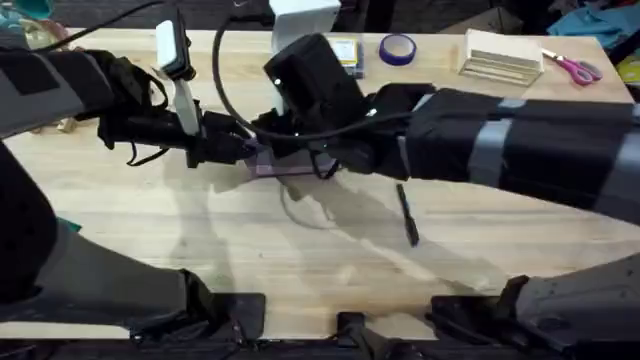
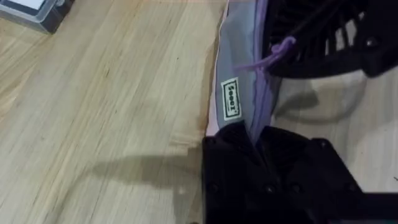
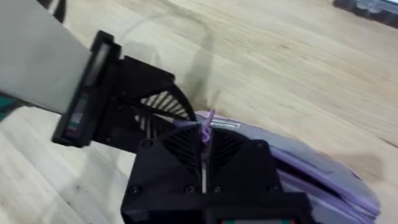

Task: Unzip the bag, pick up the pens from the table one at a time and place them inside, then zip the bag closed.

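Nearest, my right pincer (image 3: 203,140) pinches the lilac zipper pull (image 3: 206,118); my left pincer (image 2: 252,134) clamps the soft, limp pouch's (image 2: 239,68) end, mid-counter (image 1: 200,230). Pen (image 1: 408,215) lies just beside.

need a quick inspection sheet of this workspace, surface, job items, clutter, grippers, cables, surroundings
surface: light wooden table, bare in front.
job's things: grey and lilac bag lies between both arms at mid table; one dark pen lies loose beside it, not in the bag.
clutter: purple tape roll, pink-handled scissors, pale wooden block, yellow-labelled box along the far edge.
grippers: left gripper shut on the bag's end; right gripper shut on the lilac zipper pull.
cables: black cable loops over the arms.
surroundings: blue cloth behind the table.
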Available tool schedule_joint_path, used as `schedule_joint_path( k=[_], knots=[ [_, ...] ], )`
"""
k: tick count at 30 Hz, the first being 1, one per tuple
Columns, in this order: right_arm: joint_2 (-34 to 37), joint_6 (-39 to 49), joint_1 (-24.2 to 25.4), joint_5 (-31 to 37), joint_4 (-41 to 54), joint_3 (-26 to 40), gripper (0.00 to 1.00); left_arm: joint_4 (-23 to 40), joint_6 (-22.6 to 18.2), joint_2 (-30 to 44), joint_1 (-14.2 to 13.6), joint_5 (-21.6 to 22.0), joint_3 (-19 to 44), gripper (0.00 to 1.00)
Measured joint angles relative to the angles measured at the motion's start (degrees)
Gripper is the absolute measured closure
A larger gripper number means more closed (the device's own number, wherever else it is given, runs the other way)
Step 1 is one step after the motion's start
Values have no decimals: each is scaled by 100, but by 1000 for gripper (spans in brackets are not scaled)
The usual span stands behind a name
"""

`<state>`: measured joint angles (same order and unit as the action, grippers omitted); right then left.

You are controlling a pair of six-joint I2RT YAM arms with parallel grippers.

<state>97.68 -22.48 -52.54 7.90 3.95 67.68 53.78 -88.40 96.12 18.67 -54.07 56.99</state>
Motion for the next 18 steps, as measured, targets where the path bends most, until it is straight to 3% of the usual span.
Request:
schedule_joint_path(
  k=[18],
  knots=[
    [121, -551, -376, 245, -321, 0, 969, 24, 0, 0, 55, 86, 2, 958]
  ],
)
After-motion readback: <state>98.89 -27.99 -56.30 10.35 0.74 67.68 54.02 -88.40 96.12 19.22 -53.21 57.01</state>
